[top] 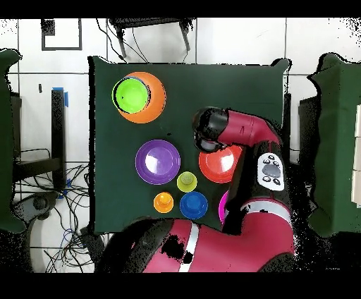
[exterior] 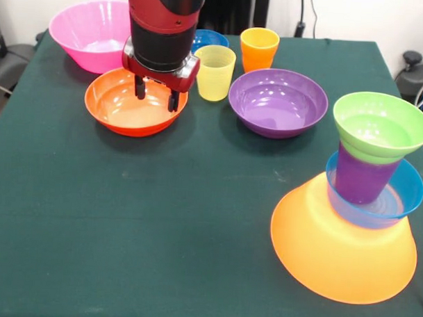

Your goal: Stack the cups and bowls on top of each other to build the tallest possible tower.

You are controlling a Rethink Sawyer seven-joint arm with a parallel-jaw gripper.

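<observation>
The tower stands at the front right: an upturned yellow-orange bowl [exterior: 344, 250] [top: 149, 106], a light blue bowl [exterior: 405, 196] on it, a purple cup [exterior: 360, 174] in that, and a green bowl [exterior: 381, 126] [top: 131, 94] on top. My gripper [exterior: 157, 94] hangs open over the orange-red bowl [exterior: 130, 110] [top: 220, 166], nothing between its fingers [exterior: 139, 86]. Loose on the table are a yellow cup [exterior: 214, 72] [top: 187, 181], an orange cup [exterior: 259, 49] [top: 163, 203], a purple bowl [exterior: 277, 102] [top: 157, 161], a pink bowl [exterior: 91, 32] and a dark blue bowl [exterior: 210, 39] [top: 193, 205].
The dark green table [exterior: 160, 233] has bare cloth between the loose pieces and the tower. In the overhead view my red arm [top: 247, 141] covers the pink bowl and part of the orange-red one.
</observation>
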